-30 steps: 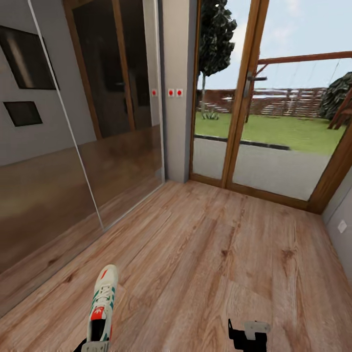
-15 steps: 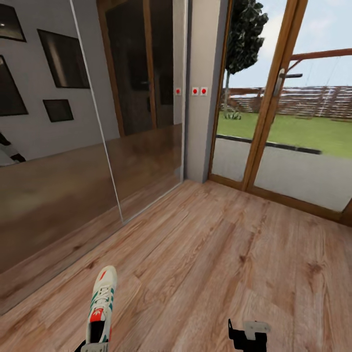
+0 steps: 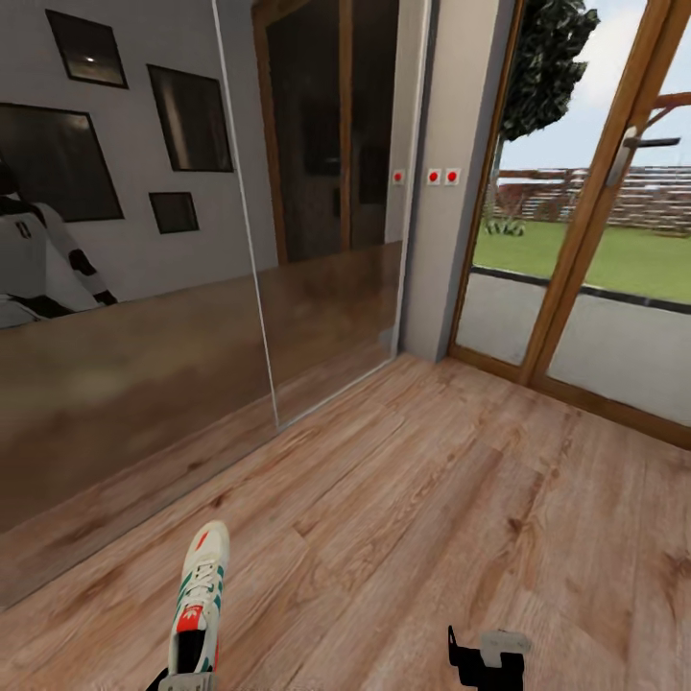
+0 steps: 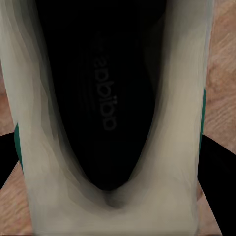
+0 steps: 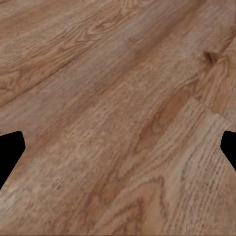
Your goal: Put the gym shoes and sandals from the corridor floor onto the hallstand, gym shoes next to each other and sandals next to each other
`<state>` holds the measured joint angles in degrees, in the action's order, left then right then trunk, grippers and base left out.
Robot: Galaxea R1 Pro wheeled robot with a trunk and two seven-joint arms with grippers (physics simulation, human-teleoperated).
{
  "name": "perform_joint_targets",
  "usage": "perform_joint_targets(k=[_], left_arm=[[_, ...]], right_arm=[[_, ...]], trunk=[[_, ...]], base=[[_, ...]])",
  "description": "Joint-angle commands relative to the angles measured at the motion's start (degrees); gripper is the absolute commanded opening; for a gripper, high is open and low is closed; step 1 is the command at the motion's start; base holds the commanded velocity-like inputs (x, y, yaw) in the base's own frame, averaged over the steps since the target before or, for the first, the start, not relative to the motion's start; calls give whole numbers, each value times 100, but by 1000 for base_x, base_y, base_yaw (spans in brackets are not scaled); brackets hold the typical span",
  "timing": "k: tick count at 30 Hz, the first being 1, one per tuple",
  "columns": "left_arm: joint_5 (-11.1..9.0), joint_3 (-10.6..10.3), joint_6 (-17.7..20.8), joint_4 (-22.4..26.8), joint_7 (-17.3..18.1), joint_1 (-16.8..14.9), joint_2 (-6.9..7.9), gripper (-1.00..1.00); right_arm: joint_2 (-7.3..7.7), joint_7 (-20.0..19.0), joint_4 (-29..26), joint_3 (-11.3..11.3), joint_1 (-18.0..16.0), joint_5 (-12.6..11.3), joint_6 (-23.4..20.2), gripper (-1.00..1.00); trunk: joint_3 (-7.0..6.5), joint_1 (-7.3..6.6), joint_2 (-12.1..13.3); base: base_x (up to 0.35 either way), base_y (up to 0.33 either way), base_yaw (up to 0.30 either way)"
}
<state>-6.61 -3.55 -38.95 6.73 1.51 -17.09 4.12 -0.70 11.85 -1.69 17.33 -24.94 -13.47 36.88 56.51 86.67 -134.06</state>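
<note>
Gym shoe (image 3: 198, 600) rides at your left gripper (image 3: 187, 679), toe forward above the corridor floor (image 3: 403, 537); right gripper (image 3: 488, 657) carries nothing. In the left wrist view, its fingers (image 4: 216, 167) clamp the heel, a narrow hold that a sharp turn could shake loose. In the right wrist view, fingertips (image 5: 10, 152) sit spread over bare planks

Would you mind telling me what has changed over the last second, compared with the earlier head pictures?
The camera has swung to the left: the mirrored wardrobe and glass door have slid rightward in the head view, and more of the framed pictures now show. That is the robot turning, not the room. The left gripper still holds the gym shoe in the same place in view, and the right gripper stays open and empty over the floor.
</note>
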Motion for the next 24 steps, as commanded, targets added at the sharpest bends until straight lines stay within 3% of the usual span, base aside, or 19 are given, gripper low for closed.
perform_joint_targets(k=[1,24], left_arm=[[-60,-38,-16,-5,16,-5,1,-100],[-60,-41,-16,-5,16,-5,1,-100]], right_arm=[[-1,28,2,50,-2,-38,12,100],[-1,28,2,52,-2,-33,12,100]], trunk=[[7,-1,-2],[38,-1,-2]], base=[[0,0,278],[0,0,280]])
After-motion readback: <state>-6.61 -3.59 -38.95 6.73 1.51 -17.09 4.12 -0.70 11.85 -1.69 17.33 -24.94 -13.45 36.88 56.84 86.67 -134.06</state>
